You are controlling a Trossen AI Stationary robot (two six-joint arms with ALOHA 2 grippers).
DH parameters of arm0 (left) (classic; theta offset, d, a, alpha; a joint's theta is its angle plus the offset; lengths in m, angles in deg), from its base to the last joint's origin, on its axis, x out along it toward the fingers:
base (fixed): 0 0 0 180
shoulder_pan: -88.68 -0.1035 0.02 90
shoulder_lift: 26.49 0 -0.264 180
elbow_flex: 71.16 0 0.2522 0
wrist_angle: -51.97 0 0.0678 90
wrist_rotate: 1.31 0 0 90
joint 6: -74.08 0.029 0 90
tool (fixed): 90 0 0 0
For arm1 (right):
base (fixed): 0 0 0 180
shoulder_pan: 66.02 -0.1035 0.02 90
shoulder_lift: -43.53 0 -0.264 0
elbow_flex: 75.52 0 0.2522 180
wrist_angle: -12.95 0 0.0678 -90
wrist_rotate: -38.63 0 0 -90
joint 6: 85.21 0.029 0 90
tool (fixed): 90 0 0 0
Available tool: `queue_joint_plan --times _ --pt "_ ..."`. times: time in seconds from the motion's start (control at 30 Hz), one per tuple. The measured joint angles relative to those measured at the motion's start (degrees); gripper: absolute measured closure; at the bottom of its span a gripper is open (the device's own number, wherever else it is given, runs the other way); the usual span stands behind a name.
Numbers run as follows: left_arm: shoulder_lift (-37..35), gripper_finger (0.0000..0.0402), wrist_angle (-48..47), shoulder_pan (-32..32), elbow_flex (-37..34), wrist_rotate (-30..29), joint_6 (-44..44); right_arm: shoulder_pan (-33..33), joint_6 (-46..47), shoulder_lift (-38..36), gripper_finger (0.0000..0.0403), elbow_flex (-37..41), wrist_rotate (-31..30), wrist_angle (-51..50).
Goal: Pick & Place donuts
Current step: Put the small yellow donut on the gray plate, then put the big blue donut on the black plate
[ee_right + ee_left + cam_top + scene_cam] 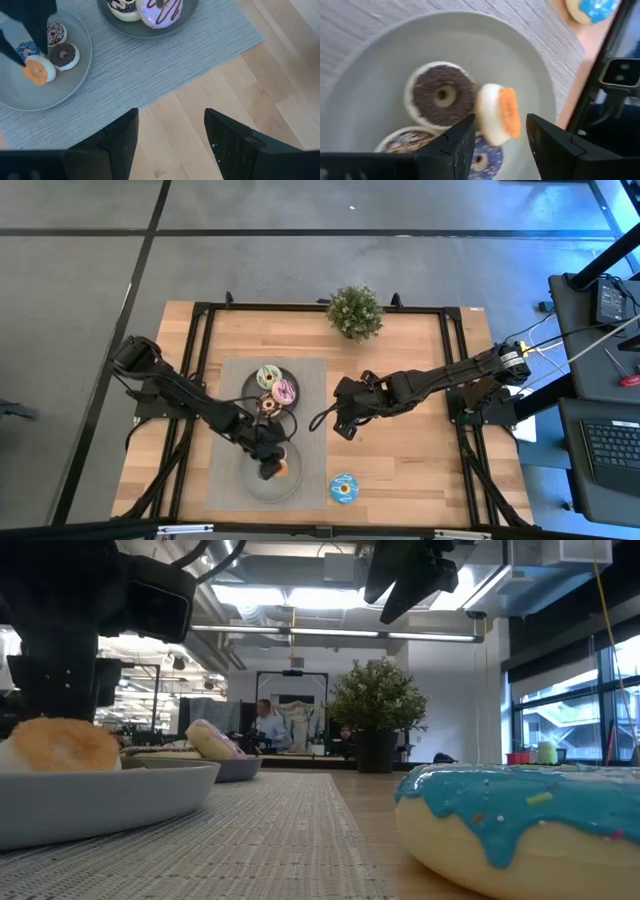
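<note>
The left gripper (497,137) hangs over the light plate (365,75), fingers spread on either side of the orange donut (497,112), which leans on edge against the brown donut (439,95). It looks small, light and fairly stiff, with slick glaze, so squeezing across its pale sides seems safest. The right gripper (170,132) waits spread over bare table, and the blue donut (344,488) lies off the mat.

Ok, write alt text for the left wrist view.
The left gripper, fingers open, hangs over a grey plate with an orange mini donut tipped on edge between them. A dark brown donut lies flat beside it; a blue donut sits off the mat.
</note>
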Motion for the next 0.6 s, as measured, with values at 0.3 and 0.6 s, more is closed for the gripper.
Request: queue_joint_plan --times 0.3,0.6 --pt "-2.11 0.0231 -1.22 -0.06 0.0 -1.3 1.46 -0.01 0.0 0.0 0.0175 0.0 0.0 -0.25" --pt "-2.25 0.0234 -5.17 0.37 0.0 -1.18 1.01 0.0 0.0 0.0 0.0175 0.0 0.0 -0.27"
